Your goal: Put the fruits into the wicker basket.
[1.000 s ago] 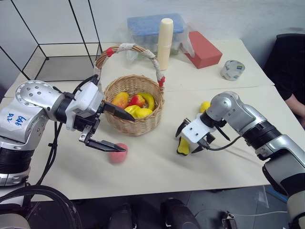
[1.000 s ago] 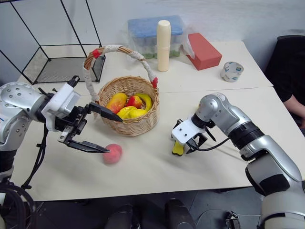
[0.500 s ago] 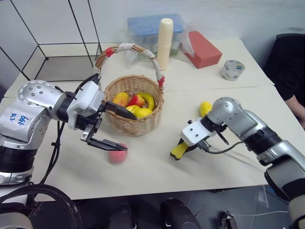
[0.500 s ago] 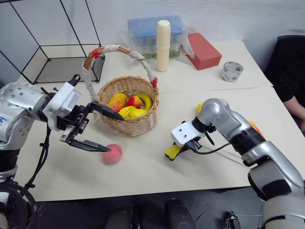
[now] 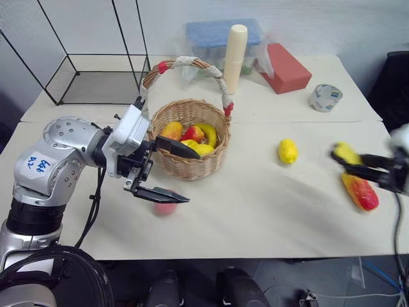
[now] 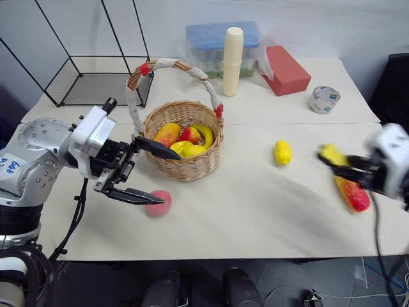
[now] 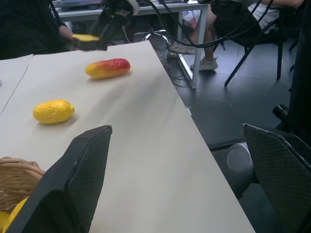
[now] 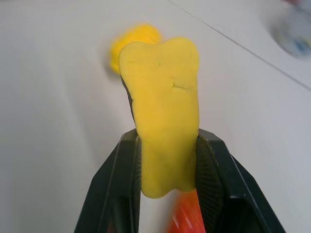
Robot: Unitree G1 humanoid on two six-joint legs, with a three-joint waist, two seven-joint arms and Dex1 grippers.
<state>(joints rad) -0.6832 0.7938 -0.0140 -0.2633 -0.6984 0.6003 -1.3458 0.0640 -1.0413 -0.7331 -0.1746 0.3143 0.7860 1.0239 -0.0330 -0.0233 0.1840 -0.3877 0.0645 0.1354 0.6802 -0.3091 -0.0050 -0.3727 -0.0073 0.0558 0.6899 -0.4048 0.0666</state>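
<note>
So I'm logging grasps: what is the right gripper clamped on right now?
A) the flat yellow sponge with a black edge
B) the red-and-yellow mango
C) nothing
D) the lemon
A: in the right wrist view the right gripper has both fingers pressed against the yellow sponge, while the mango and lemon lie on the table.

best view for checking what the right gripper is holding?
Right wrist view: the flat yellow sponge stands close up, pinched between the right gripper's fingers. The eye views show it small and smeared at the table's right side, above the mango. The left wrist view catches it far off.
</note>
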